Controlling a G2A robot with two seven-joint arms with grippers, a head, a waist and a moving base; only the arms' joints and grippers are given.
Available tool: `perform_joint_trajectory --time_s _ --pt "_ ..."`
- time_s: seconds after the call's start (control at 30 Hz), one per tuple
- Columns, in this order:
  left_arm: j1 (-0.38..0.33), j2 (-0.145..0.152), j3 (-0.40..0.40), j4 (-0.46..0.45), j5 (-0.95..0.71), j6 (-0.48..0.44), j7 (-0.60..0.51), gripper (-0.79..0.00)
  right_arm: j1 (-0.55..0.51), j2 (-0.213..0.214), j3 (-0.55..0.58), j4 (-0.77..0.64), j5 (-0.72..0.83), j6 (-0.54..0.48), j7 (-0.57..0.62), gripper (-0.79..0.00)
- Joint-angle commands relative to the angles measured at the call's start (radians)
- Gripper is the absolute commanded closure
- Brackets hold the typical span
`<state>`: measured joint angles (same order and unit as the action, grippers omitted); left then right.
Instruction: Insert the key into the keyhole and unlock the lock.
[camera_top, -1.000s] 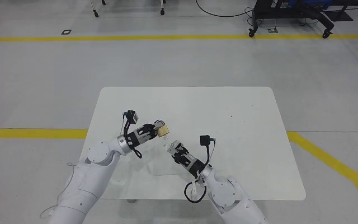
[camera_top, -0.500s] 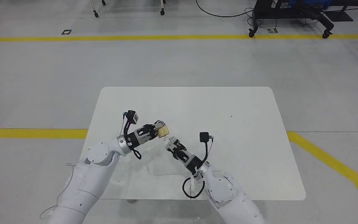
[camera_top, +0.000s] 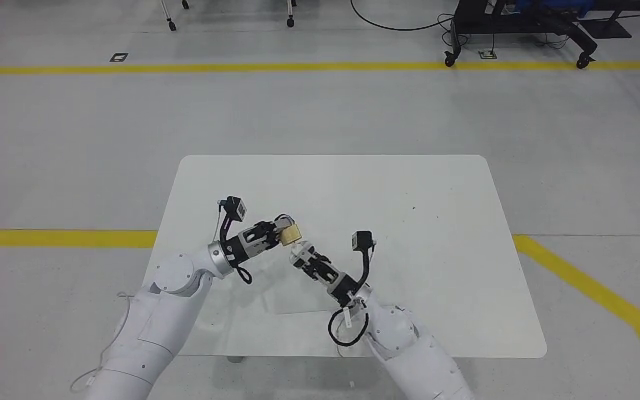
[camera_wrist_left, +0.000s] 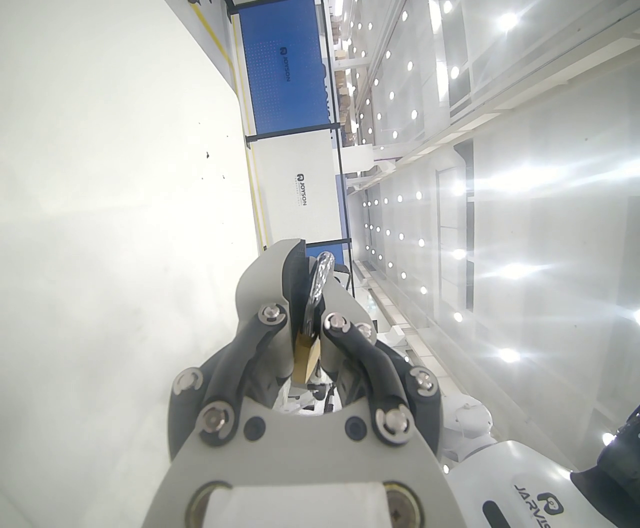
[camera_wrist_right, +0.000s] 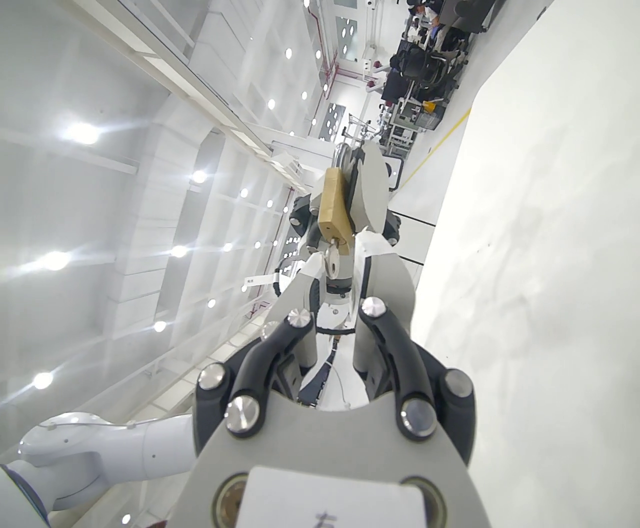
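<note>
Just left of centre in the top view — lock (camera_top: 291, 235): brass, held in left gripper (camera_wrist_left: 315, 287) above table (camera_top: 430, 200)
Key (camera_wrist_right: 331, 261): between right gripper's closing fingers, not yet pinched, tip in keyhole (camera_wrist_right: 341, 243)
Risk: slight tilt could jam the key, or twist lock in the grip

matt brass-look lock (camera_wrist_right: 334, 205) w/ shiny metal shackle (camera_wrist_left: 318, 286), shiny metal key (camera_wrist_right: 331, 261), smooth matt white table (camera_top: 420, 200)
</note>
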<state>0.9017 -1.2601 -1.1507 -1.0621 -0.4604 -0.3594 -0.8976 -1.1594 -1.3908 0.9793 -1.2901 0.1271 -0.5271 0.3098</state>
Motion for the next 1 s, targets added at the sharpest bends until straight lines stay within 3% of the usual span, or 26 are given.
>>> perform_joint_trajectory --time_s 0.0,0.17,0.53,0.97 --pt "0.000 0.000 -0.002 0.000 -0.001 -0.001 0.000 0.000 0.004 -0.003 -0.002 0.014 0.068 -0.014 0.035 -0.077" --pt "0.000 0.000 -0.004 -0.002 -0.004 -0.007 -0.004 0.000 0.032 -0.010 -0.006 0.066 0.203 -0.034 0.137 0.000" --pt "0.003 0.001 -0.010 -0.006 -0.006 -0.025 -0.013 0.000 0.063 -0.027 -0.013 0.133 0.443 -0.024 0.303 0.000" --pt "0.004 0.002 -0.009 -0.009 0.000 -0.030 -0.025 0.000 0.082 -0.025 -0.009 0.155 0.409 -0.035 0.329 0.000"
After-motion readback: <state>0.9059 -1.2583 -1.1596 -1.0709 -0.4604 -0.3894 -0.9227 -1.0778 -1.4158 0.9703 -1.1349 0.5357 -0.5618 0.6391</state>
